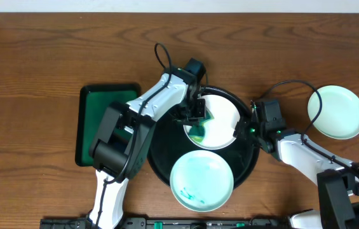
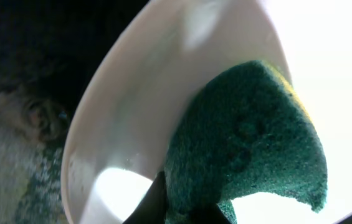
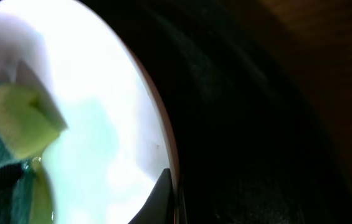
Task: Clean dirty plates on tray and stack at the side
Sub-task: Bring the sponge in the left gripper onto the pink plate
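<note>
A white plate point(image 1: 220, 117) sits at the back of the black tray point(image 1: 160, 152). My left gripper point(image 1: 195, 117) is shut on a green sponge point(image 1: 197, 131) that presses on the plate's left half. In the left wrist view the sponge point(image 2: 244, 143) covers the white plate point(image 2: 138, 106), and the gripper point(image 2: 188, 202) clamps its lower edge. My right gripper point(image 1: 243, 127) is shut on the white plate's right rim; its wrist view shows a finger point(image 3: 160, 196) on the rim point(image 3: 163, 137). A mint-green plate point(image 1: 201, 181) with teal smears lies on the tray's front. Another mint plate point(image 1: 337, 112) rests on the table to the right.
A green rectangular tray point(image 1: 100, 114) lies left of the black tray, partly under my left arm. Brown wooden tabletop point(image 1: 39, 63) surrounds everything. The right arm's cable point(image 1: 293, 83) loops over the table between the black tray and the right plate.
</note>
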{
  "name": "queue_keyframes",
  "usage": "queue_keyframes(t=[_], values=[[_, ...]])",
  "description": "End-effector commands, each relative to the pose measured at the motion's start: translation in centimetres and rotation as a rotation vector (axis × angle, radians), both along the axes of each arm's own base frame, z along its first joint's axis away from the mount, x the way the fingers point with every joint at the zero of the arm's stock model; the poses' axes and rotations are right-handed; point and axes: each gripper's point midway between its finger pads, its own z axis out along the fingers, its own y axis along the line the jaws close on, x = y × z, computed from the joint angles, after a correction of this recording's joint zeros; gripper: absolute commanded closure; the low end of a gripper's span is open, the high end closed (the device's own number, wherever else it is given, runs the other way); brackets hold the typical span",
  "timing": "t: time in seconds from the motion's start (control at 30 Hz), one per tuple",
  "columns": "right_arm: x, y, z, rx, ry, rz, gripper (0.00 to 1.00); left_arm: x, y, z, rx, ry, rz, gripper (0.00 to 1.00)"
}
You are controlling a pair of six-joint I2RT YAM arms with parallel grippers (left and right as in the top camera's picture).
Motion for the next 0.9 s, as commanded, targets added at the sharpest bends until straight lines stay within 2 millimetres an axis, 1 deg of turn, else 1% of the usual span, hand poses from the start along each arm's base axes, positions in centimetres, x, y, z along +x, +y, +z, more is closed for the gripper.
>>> queue_keyframes(t=[0.0,0.03,0.07,0.1,0.17,0.3,0.37,0.47,0.57,0.7,0.77,0.87], values=[[-2.4,-0.2,-2.2,-0.025,0.089,0.032,0.99,1.9,10.8,-4.5,0.525,-0.093,0.095,0.93],[-2.4,-0.2,-2.2,-0.028,0.089,0.030,0.99,1.8,10.4,-4.3,0.516,-0.091,0.091,0.93],[-2.4,-0.2,-2.2,-0.028,0.089,0.031,0.99,1.6,9.3,-4.3,0.477,-0.078,0.076,0.93],[-2.4,-0.3,-2.2,-0.031,0.089,0.029,0.99,1.2,7.8,-4.2,0.407,-0.054,0.037,0.93],[-2.4,-0.3,-2.2,-0.031,0.087,0.028,0.99,0.2,3.9,-4.1,0.219,-0.008,-0.053,0.93],[-2.3,-0.7,-2.3,-0.031,0.091,0.017,0.99,-1.0,-2.4,-3.2,-0.056,0.028,-0.100,0.93],[-2.4,-0.9,-2.3,-0.032,0.097,0.009,0.99,-1.2,-4.8,-2.6,-0.165,0.031,-0.114,0.93],[-2.5,-1.2,-2.4,-0.034,0.106,0.002,0.99,-1.1,-7.5,-1.4,-0.310,0.036,-0.117,0.93],[-2.5,-1.2,-2.4,-0.034,0.108,0.002,0.99,-0.7,-8.3,-0.9,-0.354,0.033,-0.100,0.93],[-2.7,-1.2,-2.5,-0.036,0.114,0.002,0.99,0.3,-8.5,-0.8,-0.370,0.013,-0.062,0.92],[-2.8,-1.2,-2.5,-0.038,0.121,0.002,0.99,1.8,-7.7,-1.1,-0.337,-0.017,0.000,0.93],[-3.1,-1.3,-2.6,-0.040,0.132,0.003,0.99,4.2,-4.8,-2.1,-0.230,-0.069,0.103,0.93]])
